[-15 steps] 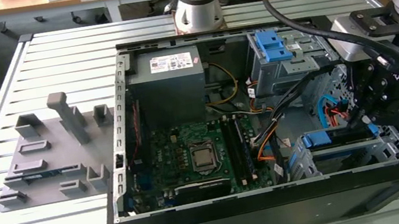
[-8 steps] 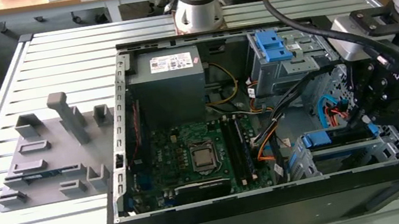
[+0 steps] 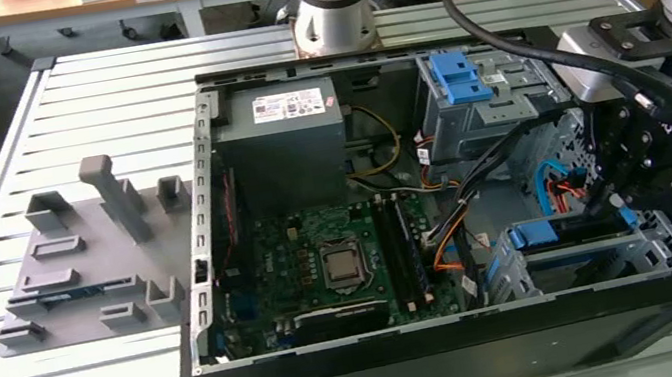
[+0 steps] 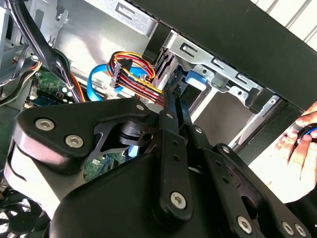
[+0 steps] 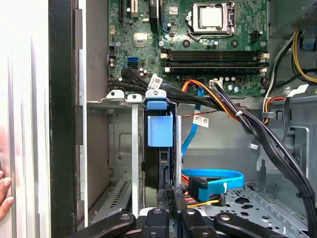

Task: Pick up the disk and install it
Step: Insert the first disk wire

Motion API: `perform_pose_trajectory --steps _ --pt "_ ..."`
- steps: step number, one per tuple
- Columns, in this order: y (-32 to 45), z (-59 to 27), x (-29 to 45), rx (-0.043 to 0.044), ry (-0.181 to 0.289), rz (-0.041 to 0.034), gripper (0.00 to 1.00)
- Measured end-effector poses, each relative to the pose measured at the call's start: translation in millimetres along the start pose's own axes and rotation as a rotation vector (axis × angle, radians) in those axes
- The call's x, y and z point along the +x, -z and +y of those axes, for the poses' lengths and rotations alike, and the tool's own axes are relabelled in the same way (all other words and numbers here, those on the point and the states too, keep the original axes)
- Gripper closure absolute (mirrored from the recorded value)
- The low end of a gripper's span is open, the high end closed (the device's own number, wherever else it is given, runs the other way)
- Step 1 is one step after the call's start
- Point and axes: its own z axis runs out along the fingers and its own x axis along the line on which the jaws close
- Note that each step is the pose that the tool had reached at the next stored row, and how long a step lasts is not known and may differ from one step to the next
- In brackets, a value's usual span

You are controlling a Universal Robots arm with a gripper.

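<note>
The disk (image 3: 569, 231) sits edge-on in the metal drive cage (image 3: 650, 252) at the front corner of the open computer case, on the exterior view's right. Its blue carrier frame (image 5: 159, 130) faces the motherboard, and the dark drive body runs back toward me. My gripper (image 3: 605, 198) hangs over the cage's cable end. In the first wrist view the gripper (image 5: 170, 197) has its fingers close together, closed on something, with their tips at the disk's near end. The second wrist view shows the fingers (image 4: 171, 116) lying side by side toward the blue frame (image 4: 197, 78).
A blue data cable (image 5: 218, 174) and a bundle of coloured power wires (image 4: 133, 74) lie beside the cage. The grey power supply (image 3: 286, 130) and blue latch (image 3: 460, 78) sit at the back. A grey fixture plate (image 3: 86, 274) lies outside the case. A person's hand (image 4: 297, 146) is outside the case.
</note>
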Motion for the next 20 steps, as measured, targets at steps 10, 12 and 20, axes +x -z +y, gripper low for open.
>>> perform_pose_trajectory --steps 10,12,20 --pt "-0.4 0.0 0.0 0.0003 0.030 -0.0020 0.84" --pt "-1.0 0.0 0.0 0.0004 0.032 -0.0021 0.84" --pt "-4.0 0.0 -0.1 0.0003 0.032 -0.0021 0.84"
